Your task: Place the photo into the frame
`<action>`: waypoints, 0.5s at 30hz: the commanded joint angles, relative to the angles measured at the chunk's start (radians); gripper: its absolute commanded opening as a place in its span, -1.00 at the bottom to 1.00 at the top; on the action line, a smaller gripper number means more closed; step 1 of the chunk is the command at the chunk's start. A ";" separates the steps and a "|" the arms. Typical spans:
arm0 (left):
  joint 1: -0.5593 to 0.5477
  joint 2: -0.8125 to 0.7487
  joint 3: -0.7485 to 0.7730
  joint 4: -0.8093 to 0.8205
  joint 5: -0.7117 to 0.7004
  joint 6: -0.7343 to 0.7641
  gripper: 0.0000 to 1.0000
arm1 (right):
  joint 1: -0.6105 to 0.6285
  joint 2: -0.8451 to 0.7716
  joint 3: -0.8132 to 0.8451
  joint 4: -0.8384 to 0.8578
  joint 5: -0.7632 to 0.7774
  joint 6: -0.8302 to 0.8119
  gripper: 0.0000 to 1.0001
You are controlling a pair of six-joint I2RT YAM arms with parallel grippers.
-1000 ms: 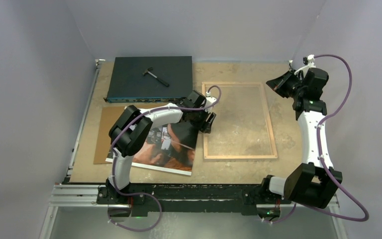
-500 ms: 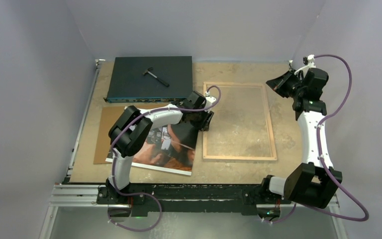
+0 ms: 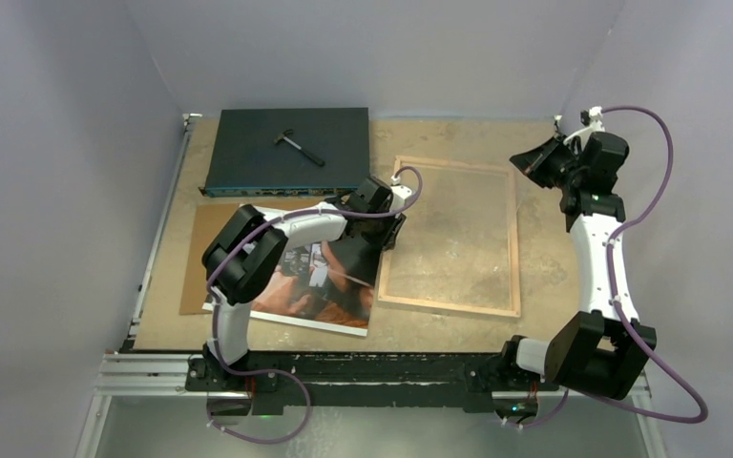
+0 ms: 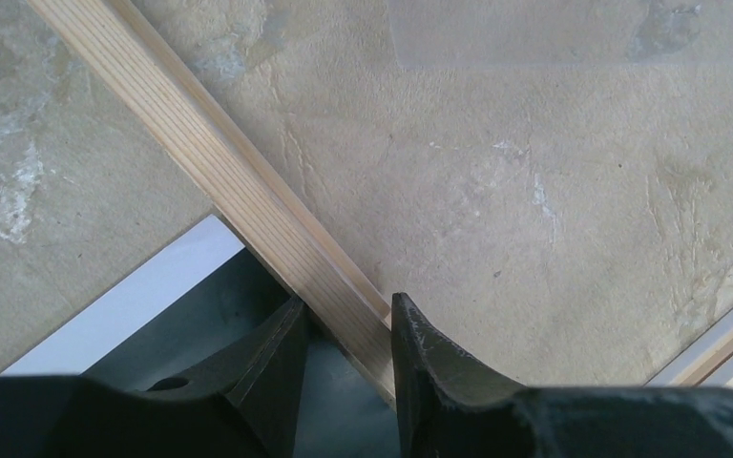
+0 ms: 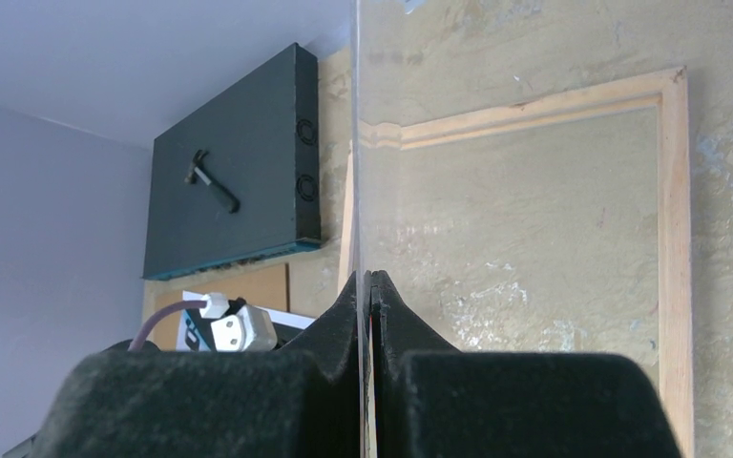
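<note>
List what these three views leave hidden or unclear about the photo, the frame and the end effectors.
Top view: the left arm covers the photo's far right corner and the left end effector's fingertips on the frame.
Left wrist: picture edges cut off most of the frame.
Right wrist: a thin line above the right end effector is too fine to identify.

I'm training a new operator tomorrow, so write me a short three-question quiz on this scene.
1. True or false: the small black hammer lies on the dark flat rectangular box.
2. What sits between the left arm's fingers? A) the hammer's handle B) a rail of the light wood rectangular picture frame C) a corner of the box
3. Fill in: the right arm's fingers are shut on a thin ____ sheet.
Key: 1 true; 2 B; 3 clear.
</note>
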 commanded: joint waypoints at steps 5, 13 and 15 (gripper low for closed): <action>0.001 -0.060 -0.039 0.006 0.003 0.051 -0.28 | -0.001 -0.019 -0.001 0.090 -0.037 0.020 -1.00; 0.055 -0.164 0.041 -0.058 0.119 0.001 0.25 | -0.003 0.015 -0.059 0.105 -0.285 0.031 -1.00; 0.083 -0.199 0.087 -0.102 0.137 0.003 0.39 | -0.002 0.015 -0.076 0.111 -0.329 0.027 -1.00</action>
